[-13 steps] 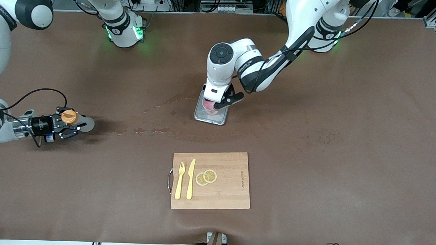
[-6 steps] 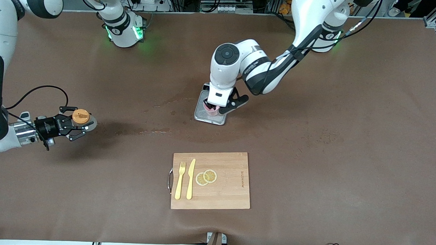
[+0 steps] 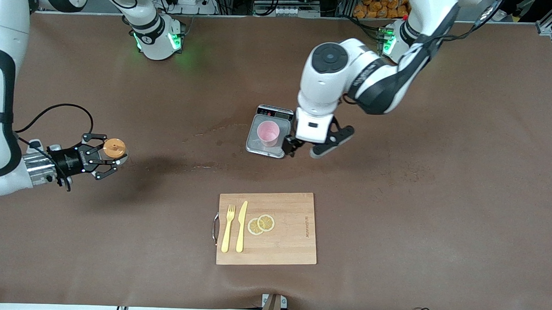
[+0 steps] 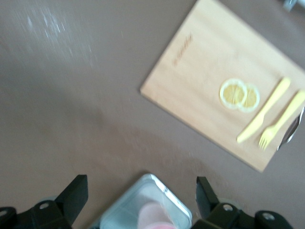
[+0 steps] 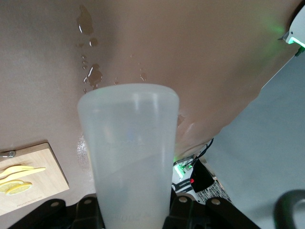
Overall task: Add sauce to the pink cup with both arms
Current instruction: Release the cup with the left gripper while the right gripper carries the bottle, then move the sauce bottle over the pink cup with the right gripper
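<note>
The pink cup [image 3: 268, 132] stands upright on the grey scale's plate [image 3: 258, 147] at mid-table. It also shows in the left wrist view [image 4: 155, 215]. My left gripper [image 3: 303, 149] is open and empty, just off the plate's edge toward the left arm's end, with the plate [image 4: 119, 212] seen between its fingers [image 4: 72, 195]. My right gripper [image 3: 102, 160] is shut on the sauce bottle [image 3: 114, 148], orange cap up, held above the table at the right arm's end. In the right wrist view the whitish bottle [image 5: 128, 157] fills the space in my right gripper [image 5: 134, 214].
A wooden cutting board [image 3: 267, 228] lies nearer the front camera, with a yellow fork [image 3: 227, 229], a yellow knife [image 3: 241, 227] and two lemon slices [image 3: 260, 224] on it. Wet spots [image 3: 197, 163] mark the table between the bottle and the scale.
My left gripper has come off the pink cup and moved toward the left arm's end, leaving the cup uncovered on the scale. My right gripper has carried the bottle slightly toward the middle.
</note>
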